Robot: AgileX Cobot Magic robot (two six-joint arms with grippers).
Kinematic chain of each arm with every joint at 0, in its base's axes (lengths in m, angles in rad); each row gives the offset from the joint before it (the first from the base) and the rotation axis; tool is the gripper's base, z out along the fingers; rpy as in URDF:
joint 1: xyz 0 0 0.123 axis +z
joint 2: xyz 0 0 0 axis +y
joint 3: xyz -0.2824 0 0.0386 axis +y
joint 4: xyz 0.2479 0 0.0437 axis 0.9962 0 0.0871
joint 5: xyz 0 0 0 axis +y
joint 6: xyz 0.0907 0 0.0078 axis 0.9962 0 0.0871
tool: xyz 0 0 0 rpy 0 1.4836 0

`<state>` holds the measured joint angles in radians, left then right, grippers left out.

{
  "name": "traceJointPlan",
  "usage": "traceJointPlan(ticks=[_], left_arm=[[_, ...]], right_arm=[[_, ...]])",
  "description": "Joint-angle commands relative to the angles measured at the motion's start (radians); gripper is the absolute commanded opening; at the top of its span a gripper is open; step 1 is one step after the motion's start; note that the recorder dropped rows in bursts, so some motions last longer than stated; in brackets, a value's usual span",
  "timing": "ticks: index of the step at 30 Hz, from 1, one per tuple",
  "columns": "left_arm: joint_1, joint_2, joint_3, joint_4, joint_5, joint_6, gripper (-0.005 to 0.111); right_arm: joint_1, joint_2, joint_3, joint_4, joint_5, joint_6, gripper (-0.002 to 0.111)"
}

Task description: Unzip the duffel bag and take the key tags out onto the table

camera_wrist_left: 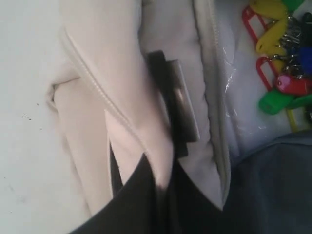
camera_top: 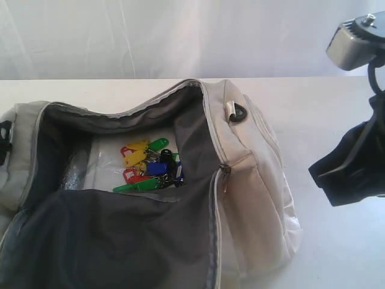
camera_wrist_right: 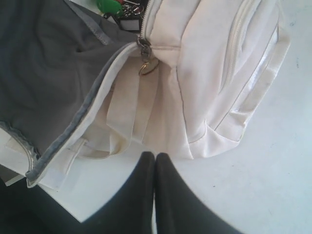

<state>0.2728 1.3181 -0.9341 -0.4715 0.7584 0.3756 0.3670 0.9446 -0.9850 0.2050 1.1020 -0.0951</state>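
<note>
Left gripper (camera_wrist_left: pixel 160 170) shows only in its own wrist view, blurred, clamped on a fold of the duffel bag (camera_top: pixel 258 180) rim. Right gripper (camera_wrist_right: pixel 155 168) is pinched closed and empty over the table (camera_top: pixel 337 259), just off the bag's end and well apart from the key tags (camera_top: pixel 150 165). The tags, red, yellow, green and blue on metal rings, lie on the bag's floor with the zipper wide open.

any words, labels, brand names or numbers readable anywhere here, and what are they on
No text reads clearly in any view.
Bunch of coloured plastic key tags: label windows too small and blurred to read.
Cream-beige fabric duffel bag: no brand mark shows.
Round metal zipper pull: any marking too blurred.
</note>
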Motion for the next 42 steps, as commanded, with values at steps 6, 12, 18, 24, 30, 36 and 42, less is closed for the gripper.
traceJointPlan(ticks=[6,12,18,24,30,36,42], left_arm=[[-0.008,0.055,0.104,-0.218,0.03,0.178,0.0],[-0.008,0.094,0.131,-0.243,0.024,0.205,0.021],[-0.008,0.106,0.11,-0.25,0.066,0.208,0.061],[-0.008,0.077,-0.024,-0.252,0.207,0.208,0.067],[-0.008,0.021,-0.153,-0.252,0.284,0.208,0.067],[-0.008,-0.074,-0.209,-0.252,0.302,0.204,0.067],[-0.008,-0.14,-0.209,-0.235,0.319,0.183,0.067]], right_arm=[[0.002,-0.008,-0.003,0.005,-0.009,0.006,0.0],[0.002,-0.008,-0.003,0.007,-0.006,0.012,0.0],[0.002,-0.008,-0.003,0.007,-0.005,0.012,0.0],[0.002,-0.008,-0.003,0.007,-0.005,0.012,0.0],[0.002,-0.008,-0.003,0.031,-0.038,-0.014,0.0],[0.002,0.058,-0.032,0.116,-0.072,-0.106,0.0],[0.002,0.198,-0.1,0.226,-0.08,-0.212,0.0]])
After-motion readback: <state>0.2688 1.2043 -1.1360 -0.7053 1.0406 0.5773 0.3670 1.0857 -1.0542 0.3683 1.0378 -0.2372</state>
